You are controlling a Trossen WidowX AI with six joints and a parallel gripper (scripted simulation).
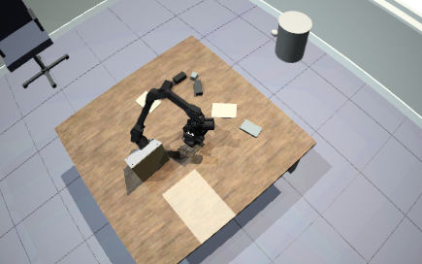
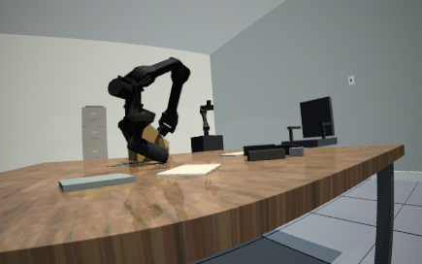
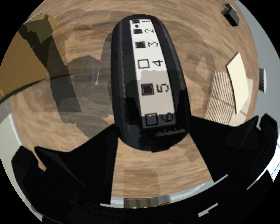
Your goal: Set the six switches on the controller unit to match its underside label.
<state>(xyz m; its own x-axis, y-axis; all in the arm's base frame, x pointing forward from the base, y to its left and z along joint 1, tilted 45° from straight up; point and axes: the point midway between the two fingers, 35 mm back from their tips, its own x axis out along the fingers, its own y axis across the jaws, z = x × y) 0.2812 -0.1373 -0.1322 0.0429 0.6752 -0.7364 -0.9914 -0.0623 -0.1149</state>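
The dark grey controller unit [image 3: 125, 75] [image 2: 148, 150] has rounded ends, and its underside label [image 3: 158, 107] faces the wrist camera. Squares 1, 2, 3 and 5 look filled; 4 and 6 look empty, with 6 in shade. Square 1 is small and at the far end. My gripper [image 3: 152, 123] [image 1: 193, 140] is shut on the unit's near end, one finger along each side. In the exterior view the unit is tilted, its far end low at the bench; whether it touches is unclear. The rocker switches are hidden.
A tan box with a grey top [image 1: 146, 160] [image 3: 28, 62] stands near the unit. A large cream sheet [image 1: 200, 206], a cream card [image 1: 224, 111] [image 2: 190, 170] [image 3: 237, 82], a grey-blue plate [image 1: 250, 128] [image 2: 98, 181] and dark modules [image 1: 198, 87] [image 2: 266, 154] lie on the bench.
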